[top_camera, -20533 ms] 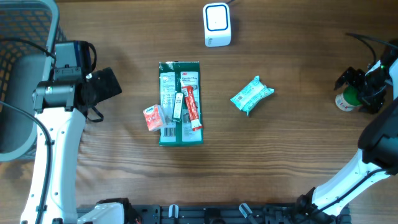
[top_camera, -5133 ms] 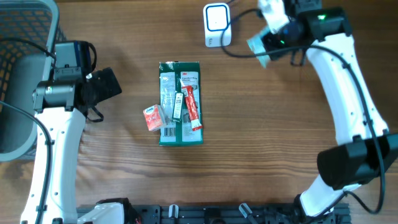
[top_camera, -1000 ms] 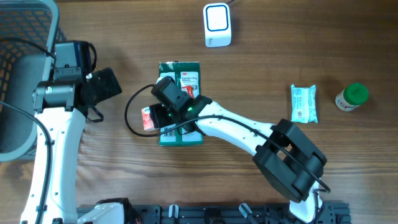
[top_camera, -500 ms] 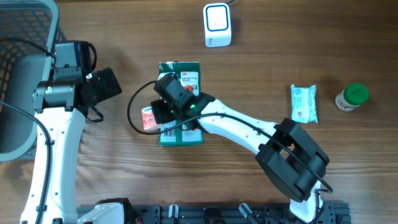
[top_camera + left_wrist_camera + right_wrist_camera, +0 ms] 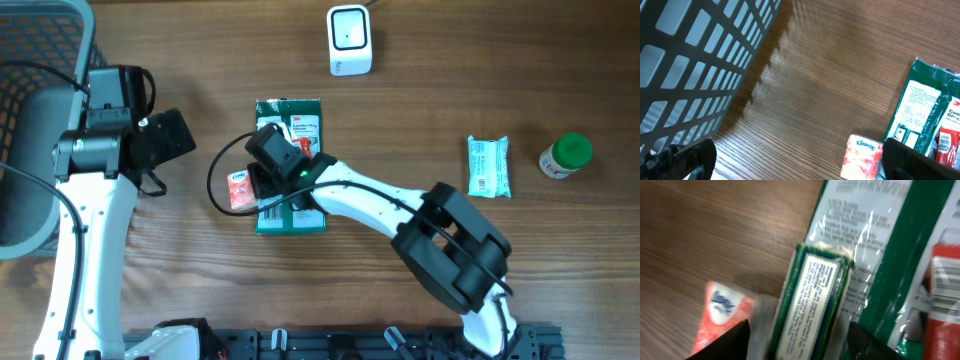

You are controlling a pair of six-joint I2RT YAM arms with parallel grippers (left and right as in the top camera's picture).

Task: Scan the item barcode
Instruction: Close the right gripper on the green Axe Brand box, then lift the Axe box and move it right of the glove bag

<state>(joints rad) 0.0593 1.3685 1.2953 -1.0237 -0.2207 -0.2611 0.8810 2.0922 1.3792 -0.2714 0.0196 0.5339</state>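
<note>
A narrow green-and-blue printed box point(image 5: 810, 300) lies on top of a flat green package point(image 5: 290, 205) point(image 5: 890, 255) in the middle of the table. My right gripper point(image 5: 268, 178) point(image 5: 800, 342) hangs low over it, open. Its fingers point(image 5: 732, 340) stand on either side of the narrow box, with a gap on the left side. An orange Kleenex pack point(image 5: 240, 188) point(image 5: 717, 312) point(image 5: 862, 157) lies just left of the package. The white scanner point(image 5: 349, 40) stands at the far edge. My left gripper point(image 5: 170, 140) point(image 5: 800, 161) is open, off to the left, holding nothing.
A teal tissue pack point(image 5: 489, 166) and a green-capped bottle point(image 5: 566, 155) lie at the right. A grey plastic basket point(image 5: 40, 60) point(image 5: 690, 60) stands at the far left. A red tube point(image 5: 942, 305) lies on the green package beside the narrow box.
My right gripper has stayed over the green package, shifting only slightly, while its elbow has swung a little to the left. The left arm has not moved.
</note>
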